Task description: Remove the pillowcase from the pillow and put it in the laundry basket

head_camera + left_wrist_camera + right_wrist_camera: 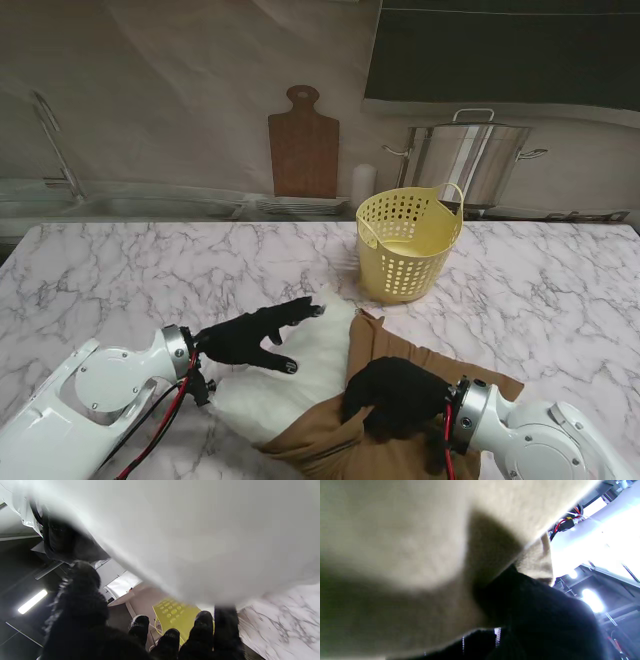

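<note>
A white pillow [300, 365] lies near the table's front, half out of a brown pillowcase [385, 345] bunched over its right end. My left hand [255, 335], in a black glove, hovers over the pillow's bare left part with fingers spread. My right hand [395, 395] is clenched on a fold of the pillowcase. A yellow perforated laundry basket [407, 243] stands farther from me, right of centre. The left wrist view is filled by the blurred pillow [195, 537], with the basket [175, 613] beyond the fingers [226, 627]. Tan pillowcase cloth [415, 555] fills the right wrist view.
The marble table [120, 270] stretches to both sides. Behind it stand a wooden cutting board [303, 145], a white cylinder [364, 182] and a steel stockpot [468, 160] against the wall. A sink and faucet [60, 150] sit at the far left.
</note>
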Motion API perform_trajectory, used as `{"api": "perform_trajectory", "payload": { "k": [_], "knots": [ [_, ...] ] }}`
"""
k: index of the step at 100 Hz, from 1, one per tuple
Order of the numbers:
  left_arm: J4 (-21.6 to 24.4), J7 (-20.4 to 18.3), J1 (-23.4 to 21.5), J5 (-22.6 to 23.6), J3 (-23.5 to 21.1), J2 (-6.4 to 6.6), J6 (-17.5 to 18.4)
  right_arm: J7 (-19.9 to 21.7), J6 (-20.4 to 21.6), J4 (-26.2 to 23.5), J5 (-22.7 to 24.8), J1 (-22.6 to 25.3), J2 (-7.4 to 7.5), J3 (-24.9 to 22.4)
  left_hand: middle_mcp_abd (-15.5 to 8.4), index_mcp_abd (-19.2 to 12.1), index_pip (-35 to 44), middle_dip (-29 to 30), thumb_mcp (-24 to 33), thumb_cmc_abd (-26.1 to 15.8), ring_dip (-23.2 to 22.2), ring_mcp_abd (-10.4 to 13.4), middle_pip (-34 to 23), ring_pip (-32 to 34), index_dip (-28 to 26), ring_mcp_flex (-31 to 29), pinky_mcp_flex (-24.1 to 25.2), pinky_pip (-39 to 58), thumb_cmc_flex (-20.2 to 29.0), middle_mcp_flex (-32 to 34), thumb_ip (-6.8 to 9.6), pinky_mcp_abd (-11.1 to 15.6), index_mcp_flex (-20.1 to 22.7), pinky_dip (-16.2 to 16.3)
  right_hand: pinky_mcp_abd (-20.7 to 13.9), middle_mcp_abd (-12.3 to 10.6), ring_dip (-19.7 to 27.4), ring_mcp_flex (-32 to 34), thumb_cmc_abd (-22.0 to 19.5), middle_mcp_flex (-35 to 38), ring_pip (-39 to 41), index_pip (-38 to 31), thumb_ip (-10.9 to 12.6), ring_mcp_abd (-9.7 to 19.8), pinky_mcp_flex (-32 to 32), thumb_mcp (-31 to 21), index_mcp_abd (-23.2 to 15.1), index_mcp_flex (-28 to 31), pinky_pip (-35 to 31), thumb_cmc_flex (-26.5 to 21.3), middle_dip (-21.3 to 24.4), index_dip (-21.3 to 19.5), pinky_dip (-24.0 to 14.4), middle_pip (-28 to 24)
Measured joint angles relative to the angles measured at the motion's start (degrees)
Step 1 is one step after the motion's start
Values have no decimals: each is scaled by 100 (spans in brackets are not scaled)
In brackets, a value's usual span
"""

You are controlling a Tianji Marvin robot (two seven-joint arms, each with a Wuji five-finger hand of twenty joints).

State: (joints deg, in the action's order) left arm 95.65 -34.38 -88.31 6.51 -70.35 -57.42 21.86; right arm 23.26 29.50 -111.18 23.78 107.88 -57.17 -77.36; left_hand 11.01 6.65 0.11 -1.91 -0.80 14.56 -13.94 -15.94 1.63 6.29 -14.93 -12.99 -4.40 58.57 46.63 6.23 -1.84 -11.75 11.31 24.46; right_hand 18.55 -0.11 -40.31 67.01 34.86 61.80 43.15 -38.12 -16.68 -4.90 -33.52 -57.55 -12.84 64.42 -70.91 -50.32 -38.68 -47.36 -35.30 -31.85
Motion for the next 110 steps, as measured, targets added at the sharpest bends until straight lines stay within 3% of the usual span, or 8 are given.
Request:
{"api": "perform_trajectory", "payload": {
  "k": [31, 52, 59, 72, 82, 88, 99, 110],
  "knots": [
    [-212, -293, 215, -332, 369, 126, -280, -316, 53, 170, 31, -154, -70, 91, 617, 903, -60, -53, 28, 430, 54, 251, -54, 156, 171, -635, -498, -12, -56, 523, 1, 218, -221, 44, 0, 3, -4, 0, 0, 0, 0, -13, 0, 95, -22, 0, 0, 12, 0, -1, 1, -35, 0, 0],
    [-296, -458, 392, -242, 582, 151, -377, -631, 51, 233, 214, -174, -136, 59, -296, 709, -47, -437, 65, 417, 46, 587, -332, 236, 172, -1389, -871, -410, 838, 1512, 49, 475, -208, 162, 0, 2, -5, 0, 0, 0, 0, -258, 0, 141, -26, -1, 0, 17, 59, -1, 12, -84, 4, 0],
    [-321, -430, 444, -160, 683, 161, -406, -716, 51, 257, 294, -175, -159, 49, -556, 581, 161, -592, -19, 412, -5, 751, -675, 236, 79, -1956, -1313, -628, 1118, 2563, 50, 551, 335, 301, 0, 3, -5, 0, 0, 0, 0, -328, 0, 149, -26, -1, 0, 47, 60, -1, 18, -84, 7, 0],
    [-396, 0, 519, -117, 935, 140, -567, -938, 51, 332, 466, -198, -191, 75, -707, 241, 1844, -1111, -30, 343, -78, 865, -764, 653, -1106, -3549, -2769, -797, 1937, 4879, 50, 592, 2779, 407, 0, 2, -5, -2, 4, 0, -12, -598, 0, 284, -26, -2, -24, 57, 63, -1, 27, -87, 10, 0],
    [-508, 167, 513, -480, 967, 29, -744, -1238, 42, 375, 647, -191, -233, 80, -655, 134, 2450, -1375, -31, 307, -159, 725, -751, 1094, -1441, -3908, -3122, -723, 2213, 5440, 50, 477, 3244, 411, 5, 2, 34, -16, 4, -8, -236, -707, 0, 297, 150, -3, -77, -54, 165, 3, 135, -63, 30, 34],
    [-526, 210, 492, -454, 952, -18, -817, -1393, 27, 376, 766, -154, -268, 50, -638, 112, 2721, -1508, 47, 307, -224, 702, -839, 1337, -1541, -4004, -3255, -696, 2252, 5578, 50, 441, 3337, 411, 11, -1, 153, -178, -161, -110, -584, -585, 10, 302, 314, 195, -249, -600, 345, 211, 159, 300, 37, 278],
    [-376, 394, 380, -19, 881, -89, -1426, -1501, -16, 341, 903, 8, -338, -109, -640, 72, 3015, -1593, 191, 307, -407, 814, -1091, 1794, -1702, -4186, -3410, -463, 2274, 5715, 50, 502, 3413, 413, 37, 5, 527, -845, -589, -855, -1464, -551, 338, 343, 769, 1288, -158, -2554, 718, 1067, 529, 2262, 105, 562],
    [-191, 558, 343, -16, 893, -176, -2752, -2236, -64, 309, 1539, 227, -404, -228, -670, 49, 3211, -1787, 445, 360, -551, 963, -1413, 2225, -1831, -4267, -3464, -199, 2327, 5905, 50, 623, 3475, 418, 133, 80, 1063, -1572, -873, -1461, -2282, 640, 801, 255, 1221, 1852, 388, -2946, 1104, 2065, 1217, 2336, 221, 701]
  ]
}}
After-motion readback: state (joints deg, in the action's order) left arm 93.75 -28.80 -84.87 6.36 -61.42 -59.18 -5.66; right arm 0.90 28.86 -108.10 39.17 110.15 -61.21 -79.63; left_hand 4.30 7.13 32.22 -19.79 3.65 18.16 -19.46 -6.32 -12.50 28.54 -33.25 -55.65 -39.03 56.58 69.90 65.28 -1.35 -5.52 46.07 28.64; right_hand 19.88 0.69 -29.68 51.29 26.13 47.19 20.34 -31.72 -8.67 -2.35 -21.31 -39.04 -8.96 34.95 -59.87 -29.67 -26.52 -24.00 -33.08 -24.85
